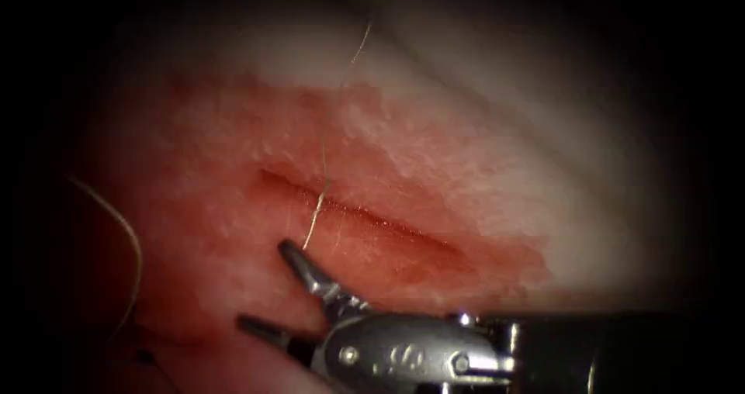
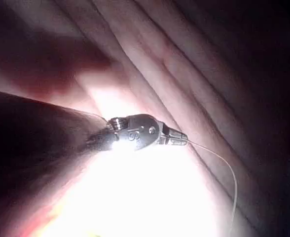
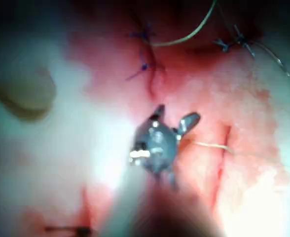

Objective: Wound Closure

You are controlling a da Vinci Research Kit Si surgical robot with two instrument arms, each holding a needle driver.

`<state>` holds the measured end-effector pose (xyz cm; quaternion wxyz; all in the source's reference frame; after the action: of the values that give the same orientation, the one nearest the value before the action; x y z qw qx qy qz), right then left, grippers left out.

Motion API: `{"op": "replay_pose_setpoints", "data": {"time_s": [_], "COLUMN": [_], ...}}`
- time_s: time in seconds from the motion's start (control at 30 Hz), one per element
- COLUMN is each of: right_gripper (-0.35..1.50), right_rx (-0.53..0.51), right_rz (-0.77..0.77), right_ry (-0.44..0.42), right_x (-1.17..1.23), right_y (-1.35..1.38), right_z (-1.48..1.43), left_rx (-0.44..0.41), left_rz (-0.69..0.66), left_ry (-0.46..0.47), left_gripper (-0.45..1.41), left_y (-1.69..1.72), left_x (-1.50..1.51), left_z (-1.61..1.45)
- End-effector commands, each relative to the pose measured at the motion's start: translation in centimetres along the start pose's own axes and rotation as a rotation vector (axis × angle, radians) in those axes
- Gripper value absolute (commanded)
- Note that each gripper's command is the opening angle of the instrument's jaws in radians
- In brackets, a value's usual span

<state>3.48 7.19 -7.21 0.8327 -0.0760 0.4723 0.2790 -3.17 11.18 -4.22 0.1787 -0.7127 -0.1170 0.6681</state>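
Nearest the lens, at six o'clock: right pincer point(image 1: 264, 284), polished steel, spread wide, gripping nothing, upper tip just beside the low end of the thread point(image 1: 323, 157). Farther left, at nine o'clock, loose strand point(image 1: 133, 247), fine and curved, on wet tissue point(image 1: 233, 153). Pale, hair-thin thread from twelve o'clock down across the cut point(image 1: 365, 217), a narrow red slit slanting toward four o'clock through glistening, pebbled flesh. Left pincer point(image 2: 182, 139) closed on thread, by the look of it. Cannot tell where the needle lies. Likely thread handling; any next grasp calling for a careful close on so thin a line.
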Motion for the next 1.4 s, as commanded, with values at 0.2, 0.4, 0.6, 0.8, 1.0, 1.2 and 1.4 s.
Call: {"op": "replay_pose_setpoints", "data": {"time_s": [0.2,0.4,0.6,0.8,1.0,1.2,1.4], "right_gripper": [0.93,0.69,0.36,0.14,-0.1,-0.23,-0.32], "right_rx": [0.071,0.163,0.205,0.244,0.264,0.249,0.265], "right_rz": [0.003,0.155,0.153,0.164,0.177,0.226,0.305], "right_ry": [0.073,0.088,0.105,0.106,0.131,0.206,0.288], "right_x": [0.0,-0.12,-0.27,-0.4,-0.33,-0.21,-0.08], "right_y": [0.36,0.64,0.89,0.91,0.93,1.08,1.21], "right_z": [-0.05,0.32,0.74,1.05,1.31,1.47,1.51], "left_rx": [0.045,0.076,0.106,0.111,0.12,0.104,0.106], "left_rz": [0.028,0.031,0.032,0.038,-0.002,-0.041,-0.072], "left_ry": [-0.022,-0.013,0.016,0.054,0.134,0.196,0.256], "left_gripper": [-0.35,-0.35,-0.35,-0.35,-0.35,-0.35,-0.35], "left_y": [0.69,1.52,1.95,2.19,2.49,2.69,2.69], "left_x": [0.34,0.5,0.55,0.54,0.37,0.16,0.13], "left_z": [-0.34,-0.62,-0.7,-0.69,-0.64,-0.62,-0.64]}}
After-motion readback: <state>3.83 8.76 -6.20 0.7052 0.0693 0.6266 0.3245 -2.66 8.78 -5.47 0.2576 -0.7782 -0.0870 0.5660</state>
